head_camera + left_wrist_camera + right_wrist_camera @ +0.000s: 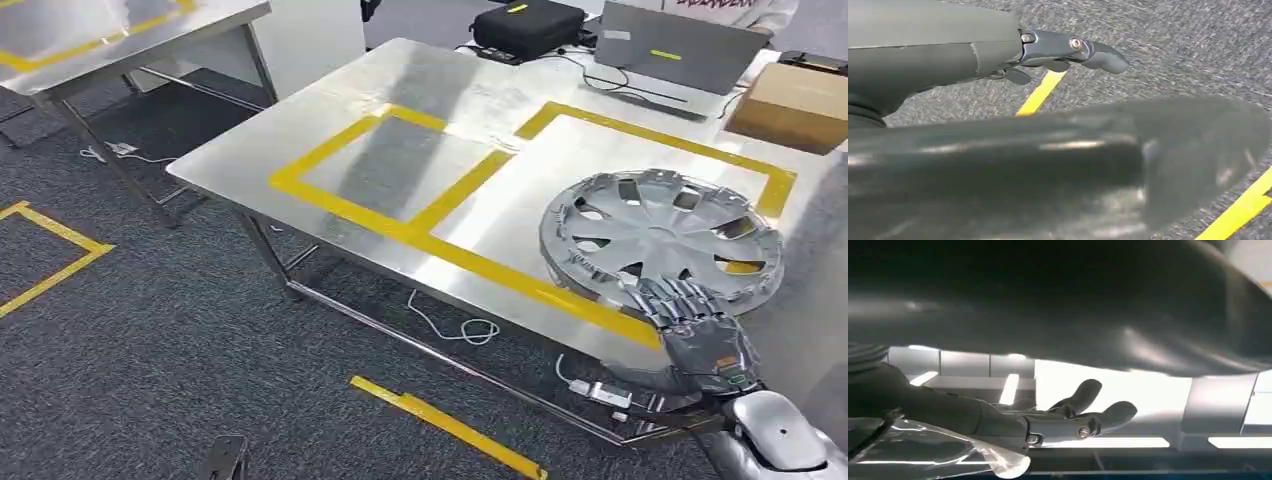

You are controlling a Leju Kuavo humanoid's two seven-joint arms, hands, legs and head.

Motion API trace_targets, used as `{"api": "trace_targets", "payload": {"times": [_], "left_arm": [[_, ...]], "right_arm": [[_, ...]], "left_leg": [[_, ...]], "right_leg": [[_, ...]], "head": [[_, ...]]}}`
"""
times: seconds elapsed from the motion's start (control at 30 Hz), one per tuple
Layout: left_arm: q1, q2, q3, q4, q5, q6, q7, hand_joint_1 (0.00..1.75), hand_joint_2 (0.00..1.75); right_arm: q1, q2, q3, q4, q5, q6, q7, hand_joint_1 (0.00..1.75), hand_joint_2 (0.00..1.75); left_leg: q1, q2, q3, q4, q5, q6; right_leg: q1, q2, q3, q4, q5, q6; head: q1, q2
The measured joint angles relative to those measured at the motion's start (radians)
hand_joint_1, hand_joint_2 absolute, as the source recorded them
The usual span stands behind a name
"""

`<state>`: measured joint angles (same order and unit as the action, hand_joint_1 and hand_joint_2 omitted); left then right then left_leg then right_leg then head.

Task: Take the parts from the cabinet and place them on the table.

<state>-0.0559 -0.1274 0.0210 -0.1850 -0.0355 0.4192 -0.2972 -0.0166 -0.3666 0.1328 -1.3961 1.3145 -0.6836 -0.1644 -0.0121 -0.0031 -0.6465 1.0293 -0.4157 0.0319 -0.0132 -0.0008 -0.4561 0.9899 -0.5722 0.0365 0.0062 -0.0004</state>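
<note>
Head view: silver hubcap [661, 237] flat on table [420, 90], near its front right edge, inside yellow tape rectangle [560, 125]. Right hand [690, 322] touches hubcap's near rim. Left hand [998, 50]: fingers apart, holding nothing.

Laptop [680, 45], black case [527, 25], perhaps cardboard box [797, 103]

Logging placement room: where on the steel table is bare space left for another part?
The left yellow-taped rectangle is bare. The right one is crowded: the hubcap covers its near end with the right hand at its rim. The far edge holds a laptop and box.
</note>
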Motion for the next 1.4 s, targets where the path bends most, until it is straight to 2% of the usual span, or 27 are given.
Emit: {"api": "trace_targets", "payload": {"times": [0.1,0.13,0.17,0.2,0.27,0.3,0.33,0.37,0.43,0.47,0.5,0.63,0.67,0.7,0.77,0.8,0.83,0.9,0.93,0.97,1.03,1.1,1.17,1.23,1.3,1.33,1.4], "left_arm": [[0.000,-0.003,0.001,0.000,0.000,0.000,0.000,0.00,0.00],[0.004,-0.003,0.002,0.000,0.000,0.000,0.000,0.00,0.00],[0.005,-0.003,0.003,0.000,0.000,0.000,0.000,0.00,0.00],[0.008,-0.003,0.003,0.000,0.000,0.000,0.000,0.00,0.00],[0.008,-0.003,0.004,0.000,0.000,0.000,0.000,0.00,0.00],[0.008,-0.003,0.004,0.000,0.000,0.000,0.000,0.00,0.00],[0.008,-0.003,0.005,0.000,0.000,0.000,0.000,0.00,0.00],[0.008,-0.003,0.005,0.000,0.001,-0.001,0.000,0.00,0.00],[0.008,-0.001,0.006,0.000,0.003,-0.001,0.000,0.00,0.00],[0.008,-0.001,0.007,0.000,0.004,-0.002,0.000,0.00,0.00],[0.006,0.002,0.008,0.000,0.006,-0.002,0.000,0.00,0.00],[0.007,0.003,0.016,0.000,0.009,-0.001,0.000,0.00,0.00],[0.005,0.003,0.016,0.000,0.009,-0.002,0.000,0.00,0.00],[0.004,0.003,0.018,0.000,0.009,-0.002,0.000,0.00,0.00],[0.004,0.003,0.019,0.000,0.009,-0.002,0.000,0.00,0.00],[0.004,0.003,0.020,0.000,0.009,-0.002,0.000,0.00,0.00],[0.005,0.004,0.021,0.000,0.009,-0.002,0.000,0.00,0.00],[0.005,0.004,0.021,0.000,0.009,-0.002,0.000,0.00,0.00],[0.004,0.004,0.021,0.000,0.009,-0.002,0.000,0.00,0.00],[0.003,0.004,0.021,0.000,0.009,-0.002,0.000,0.00,0.00],[0.003,0.004,0.022,0.000,0.009,-0.001,0.000,0.00,0.00],[0.004,0.004,0.023,0.000,0.010,-0.001,0.000,0.00,0.00],[0.009,0.004,0.023,0.001,0.008,0.000,0.003,0.00,0.00],[0.014,0.000,0.023,0.001,0.005,0.006,0.010,0.00,0.00],[0.014,-0.003,0.027,0.001,0.008,0.007,0.014,0.00,0.00],[0.014,-0.005,0.029,0.001,0.008,0.010,0.015,0.00,0.00],[0.015,-0.010,0.034,0.001,0.011,0.020,0.018,0.00,0.00]], "right_arm": [[0.021,0.009,-0.004,-0.035,0.013,-0.007,0.013,0.00,0.00],[0.026,0.013,-0.003,-0.045,0.016,-0.006,0.015,0.00,0.00],[0.025,0.016,-0.003,-0.051,0.018,-0.006,0.015,0.00,0.00],[0.028,0.019,-0.003,-0.057,0.018,-0.006,0.015,0.00,0.00],[0.038,0.023,-0.003,-0.068,0.019,-0.006,0.015,0.00,0.00],[0.040,0.025,-0.003,-0.070,0.019,-0.006,0.015,0.00,0.00],[0.042,0.027,-0.003,-0.070,0.019,-0.007,0.015,0.00,0.00],[0.044,0.031,-0.003,-0.071,0.021,-0.007,0.015,0.00,0.00],[0.051,0.038,-0.002,-0.081,0.023,-0.008,0.016,0.00,0.00],[0.054,0.044,-0.002,-0.089,0.022,-0.008,0.018,0.00,0.00],[0.058,0.051,-0.001,-0.096,0.019,-0.009,0.021,0.00,0.00],[0.069,0.074,0.001,-0.120,0.011,-0.009,0.034,0.00,0.00],[0.073,0.075,0.001,-0.124,0.010,-0.009,0.034,0.00,0.00],[0.074,0.077,0.002,-0.126,0.010,-0.009,0.034,0.00,0.00],[0.074,0.081,0.003,-0.128,0.009,-0.009,0.034,0.00,0.00],[0.076,0.082,0.005,-0.128,0.009,-0.009,0.034,0.00,0.00],[0.079,0.084,0.005,-0.128,0.009,-0.009,0.034,0.00,0.00],[0.080,0.087,0.005,-0.128,0.009,-0.009,0.034,0.00,0.00],[0.080,0.088,0.005,-0.128,0.009,-0.009,0.034,0.00,0.00],[0.080,0.088,0.005,-0.130,0.009,-0.009,0.034,0.00,0.00],[0.078,0.089,0.005,-0.140,-0.007,-0.010,0.033,0.00,0.00],[0.084,0.101,0.000,-0.151,-0.078,-0.011,0.020,0.00,0.00],[0.111,0.139,-0.021,-0.170,-0.191,-0.011,-0.028,0.00,0.00],[0.142,0.183,-0.050,-0.185,-0.332,-0.011,-0.082,0.00,0.00],[0.179,0.235,-0.089,-0.189,-0.518,0.015,-0.138,0.00,0.00],[0.195,0.258,-0.109,-0.186,-0.592,0.038,-0.165,0.00,0.00],[0.212,0.315,-0.173,-0.151,-0.734,0.124,-0.226,0.00,0.00]], "left_leg": [[0.006,0.001,0.001,-0.006,0.020,-0.019],[0.004,-0.001,-0.004,-0.008,0.029,-0.028],[0.008,-0.001,-0.014,0.003,0.000,-0.032],[0.008,0.000,-0.027,0.038,-0.063,-0.036],[0.011,0.000,-0.056,0.183,-0.186,-0.044],[0.011,0.000,-0.063,0.253,-0.214,-0.046],[0.011,0.000,-0.056,0.285,-0.213,-0.046],[0.011,0.000,-0.029,0.272,-0.189,-0.046],[0.011,0.000,0.065,0.147,-0.130,-0.042],[0.011,-0.001,0.136,0.042,-0.112,-0.036],[0.007,-0.001,0.180,-0.032,-0.138,-0.029],[0.000,-0.001,0.169,-0.043,-0.111,-0.005],[0.007,0.005,0.159,-0.052,-0.095,0.005],[0.006,0.006,0.146,-0.053,-0.086,0.014],[0.003,0.007,0.119,-0.051,-0.064,0.018],[0.002,0.008,0.103,-0.050,-0.051,0.019],[0.000,0.008,0.085,-0.048,-0.039,0.018],[-0.001,0.008,0.054,-0.043,-0.019,0.015],[-0.001,0.008,0.040,-0.040,-0.009,0.012],[-0.001,0.008,0.032,-0.037,0.000,0.009],[-0.005,0.007,0.021,-0.031,0.016,-0.002],[0.001,0.007,0.018,-0.036,0.037,-0.013],[0.006,0.004,0.006,-0.034,0.043,-0.027],[0.008,0.002,-0.016,0.041,-0.084,-0.040],[0.011,0.003,-0.040,0.191,-0.187,-0.048],[0.011,0.003,-0.045,0.257,-0.195,-0.050],[0.011,0.002,-0.016,0.277,-0.118,-0.046]], "right_leg": [[0.008,0.004,-0.029,0.003,0.014,-0.013],[0.004,0.002,-0.038,-0.004,0.027,-0.024],[0.001,-0.003,-0.048,-0.005,0.041,-0.034],[0.000,-0.002,-0.054,-0.005,0.051,-0.043],[0.002,-0.003,-0.080,-0.002,0.074,-0.044],[0.003,-0.004,-0.093,-0.001,0.084,-0.044],[0.004,-0.005,-0.107,0.001,0.092,-0.044],[0.004,-0.005,-0.121,0.004,0.101,-0.043],[0.004,-0.005,-0.143,0.012,0.112,-0.039],[0.004,-0.004,-0.151,0.018,0.117,-0.036],[0.007,-0.003,-0.158,0.023,0.121,-0.030],[0.003,-0.003,-0.158,0.013,0.152,-0.002],[-0.001,-0.001,-0.164,0.021,0.137,0.002],[-0.001,-0.001,-0.183,0.048,0.088,0.004],[-0.002,-0.001,-0.224,0.189,-0.030,0.009],[-0.002,-0.001,-0.241,0.262,-0.065,0.012],[-0.002,-0.001,-0.245,0.315,-0.067,0.012],[-0.002,-0.001,-0.195,0.287,0.001,0.011],[-0.002,-0.001,-0.139,0.217,0.038,0.009],[-0.003,-0.001,-0.069,0.121,0.050,0.007],[0.002,0.002,0.045,-0.044,0.002,0.000],[0.010,0.001,0.017,-0.035,0.010,-0.010],[0.004,-0.006,0.000,-0.042,0.034,-0.036],[0.007,-0.007,-0.029,-0.042,0.052,-0.053],[0.010,-0.007,-0.054,-0.041,0.072,-0.057],[0.011,-0.006,-0.063,-0.040,0.083,-0.056],[0.012,0.006,-0.089,-0.037,0.107,-0.053]], "head": [[-0.005,0.000],[-0.002,0.000],[-0.005,0.000],[-0.008,0.000],[-0.011,0.000],[-0.012,0.000],[-0.011,0.000],[-0.011,0.000],[-0.011,0.000],[-0.012,0.000],[-0.012,0.000],[-0.015,0.000],[-0.015,0.000],[-0.012,0.000],[-0.008,0.000],[-0.008,0.000],[-0.008,0.000],[-0.008,0.000],[-0.008,0.000],[-0.008,0.000],[-0.008,0.000],[-0.011,0.000],[-0.007,0.000],[-0.017,0.000],[-0.019,0.000],[-0.019,0.000],[-0.018,0.000]]}}
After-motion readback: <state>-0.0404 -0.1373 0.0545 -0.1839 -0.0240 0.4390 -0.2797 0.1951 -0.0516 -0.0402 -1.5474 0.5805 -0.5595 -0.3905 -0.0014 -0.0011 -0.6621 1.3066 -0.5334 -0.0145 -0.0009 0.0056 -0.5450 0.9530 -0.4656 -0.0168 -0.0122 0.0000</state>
